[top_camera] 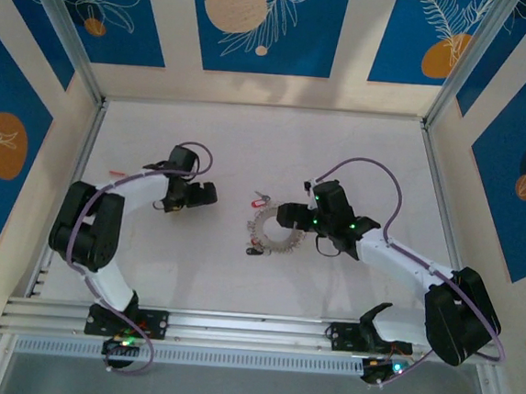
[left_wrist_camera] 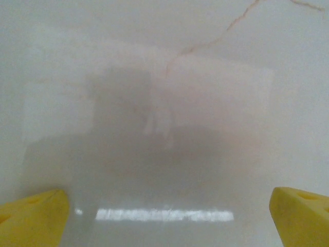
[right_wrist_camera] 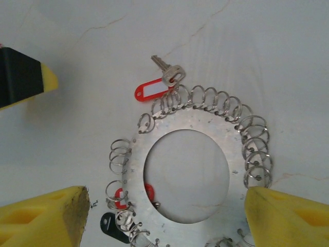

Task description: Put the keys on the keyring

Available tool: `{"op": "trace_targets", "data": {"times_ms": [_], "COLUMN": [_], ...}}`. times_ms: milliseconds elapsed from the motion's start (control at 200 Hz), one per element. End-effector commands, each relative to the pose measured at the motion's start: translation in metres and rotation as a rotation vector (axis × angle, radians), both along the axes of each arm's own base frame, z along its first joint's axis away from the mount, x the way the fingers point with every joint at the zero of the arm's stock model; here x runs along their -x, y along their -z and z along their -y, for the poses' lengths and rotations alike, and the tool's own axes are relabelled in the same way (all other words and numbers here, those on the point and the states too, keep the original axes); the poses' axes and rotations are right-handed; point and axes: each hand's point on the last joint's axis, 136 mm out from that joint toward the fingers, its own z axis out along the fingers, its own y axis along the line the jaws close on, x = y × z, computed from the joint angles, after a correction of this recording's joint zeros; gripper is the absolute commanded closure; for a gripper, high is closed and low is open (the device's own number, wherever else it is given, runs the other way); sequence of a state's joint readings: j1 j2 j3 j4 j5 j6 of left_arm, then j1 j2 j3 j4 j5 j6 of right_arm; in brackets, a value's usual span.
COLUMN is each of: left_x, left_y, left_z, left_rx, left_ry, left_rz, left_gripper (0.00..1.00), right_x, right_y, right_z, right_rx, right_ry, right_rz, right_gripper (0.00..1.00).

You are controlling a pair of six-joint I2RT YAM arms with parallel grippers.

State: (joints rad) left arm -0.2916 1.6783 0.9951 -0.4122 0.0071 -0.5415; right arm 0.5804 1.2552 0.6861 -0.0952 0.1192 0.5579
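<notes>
The keyring (right_wrist_camera: 195,121) lies flat on the counter (right_wrist_camera: 277,51). The right gripper (right_wrist_camera: 164,208) is poised open over it, a finger at either side, with nothing gripped. A red-tagged key (right_wrist_camera: 154,91) hangs on a loop just outside the rim at 11 o'clock. The left gripper (left_wrist_camera: 167,218) is spread wide and empty. The ring is best pinned firmly, so that another key can be threaded onto a free loop (right_wrist_camera: 145,123) without the plate sliding.

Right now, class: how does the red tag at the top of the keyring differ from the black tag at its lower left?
The red tag has a white label window; the black tag is all black. The red tag carries a silver key; no key shows on the black tag. The red tag lies by the keyring's upper rim; the black tag by its lower left. Both are small tags beside the ring.
</notes>
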Motion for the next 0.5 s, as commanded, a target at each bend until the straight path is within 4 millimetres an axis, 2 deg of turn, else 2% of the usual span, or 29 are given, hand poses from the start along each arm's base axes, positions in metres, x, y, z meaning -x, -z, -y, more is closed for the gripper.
{"op": "trace_targets", "data": {"times_ms": [0, 80, 190, 265, 390, 495], "left_x": [-0.019, -0.041, -0.065, -0.078, -0.098, -0.104], "left_y": [-0.041, -0.052, -0.054, -0.053, -0.047, -0.036], "left_z": [-0.033, -0.059, -0.111, -0.139, -0.172, -0.196], "left_rx": [-0.114, -0.101, -0.089, -0.127, -0.246, -0.333], "left_ry": [-0.038, -0.108, -0.262, -0.323, -0.368, -0.411], "left_rz": [0.072, 0.070, 0.055, 0.053, 0.023, -0.023], "left_gripper": [0.00, 0.00, 0.00, 0.00, 0.00, 0.00], "right_x": [0.005, 0.004, 0.003, 0.002, -0.002, -0.009], "right_y": [-0.008, -0.005, -0.004, -0.004, -0.005, -0.022], "right_z": [-0.012, -0.009, -0.004, 0.002, 0.015, 0.019], "right_rx": [-0.060, -0.045, -0.050, -0.030, -0.032, -0.027], "right_ry": [-0.049, -0.029, -0.017, -0.015, -0.002, -0.025], "right_rz": [0.003, 0.003, 0.031, 0.048, 0.054, 0.054], "right_gripper": [0.20, 0.20, 0.20, 0.19, 0.18, 0.18]}}
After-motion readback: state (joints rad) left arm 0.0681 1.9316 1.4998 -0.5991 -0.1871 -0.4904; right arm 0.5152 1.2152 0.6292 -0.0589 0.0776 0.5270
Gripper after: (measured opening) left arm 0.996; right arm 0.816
